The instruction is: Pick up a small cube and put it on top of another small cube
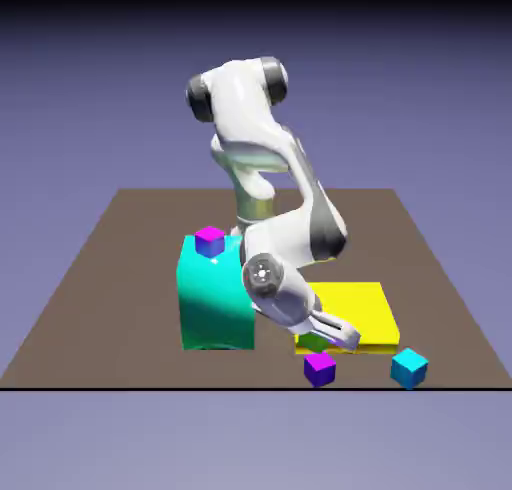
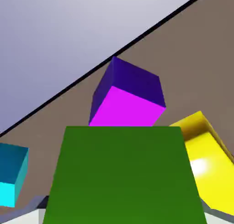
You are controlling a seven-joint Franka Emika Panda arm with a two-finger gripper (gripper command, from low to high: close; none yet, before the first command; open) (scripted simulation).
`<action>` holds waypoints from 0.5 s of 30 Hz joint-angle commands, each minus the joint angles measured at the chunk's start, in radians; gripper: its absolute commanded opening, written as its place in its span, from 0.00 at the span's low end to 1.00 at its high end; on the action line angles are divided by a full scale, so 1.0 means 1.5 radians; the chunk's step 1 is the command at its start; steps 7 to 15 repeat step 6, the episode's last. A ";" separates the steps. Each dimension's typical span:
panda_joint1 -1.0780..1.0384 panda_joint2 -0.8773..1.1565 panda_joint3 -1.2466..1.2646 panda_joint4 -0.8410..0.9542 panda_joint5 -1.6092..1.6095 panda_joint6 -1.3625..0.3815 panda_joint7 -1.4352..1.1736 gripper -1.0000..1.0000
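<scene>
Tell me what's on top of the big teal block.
On the teal block sits a small cube, magenta on top with blue sides. The arm covers the block's right edge in the exterior view, so anything there is hidden.

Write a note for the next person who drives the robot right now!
Tool: shut on the green cube, which shows large between its tips.
Purple cube: on the table, near its front edge, just in front of the held cube in the exterior view.
Done: green cube gripped.
Left: line it up over the purple cube, lower it on top, let go, back away.
</scene>
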 commanded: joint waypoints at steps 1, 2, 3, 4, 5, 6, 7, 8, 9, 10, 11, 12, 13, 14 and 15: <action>0.005 0.010 0.000 -0.018 -0.001 0.029 -0.003 0.00; 0.011 0.020 -0.001 -0.036 0.000 0.057 -0.006 0.00; 0.014 0.026 -0.001 -0.045 0.000 0.072 -0.007 0.00; 0.014 0.026 -0.001 -0.045 0.000 0.072 -0.007 1.00; 0.014 0.026 -0.001 -0.045 0.000 0.072 -0.007 1.00; 0.008 0.015 -0.001 -0.027 0.000 0.043 -0.004 1.00; 0.008 0.015 -0.001 -0.027 0.000 0.043 -0.004 1.00; 0.008 0.015 -0.001 -0.027 0.000 0.043 -0.004 1.00; 0.008 0.015 -0.001 -0.027 0.000 0.043 -0.004 1.00; 0.008 0.015 -0.001 -0.027 0.000 0.043 -0.004 1.00; 0.008 0.015 -0.001 -0.027 0.000 0.043 -0.004 1.00; 0.008 0.015 -0.001 -0.027 0.000 0.043 -0.004 1.00; 0.008 0.015 -0.001 -0.027 0.000 0.043 -0.004 1.00; 0.008 0.015 -0.001 -0.027 0.000 0.043 -0.004 1.00; 0.008 0.015 -0.001 -0.027 0.000 0.043 -0.004 1.00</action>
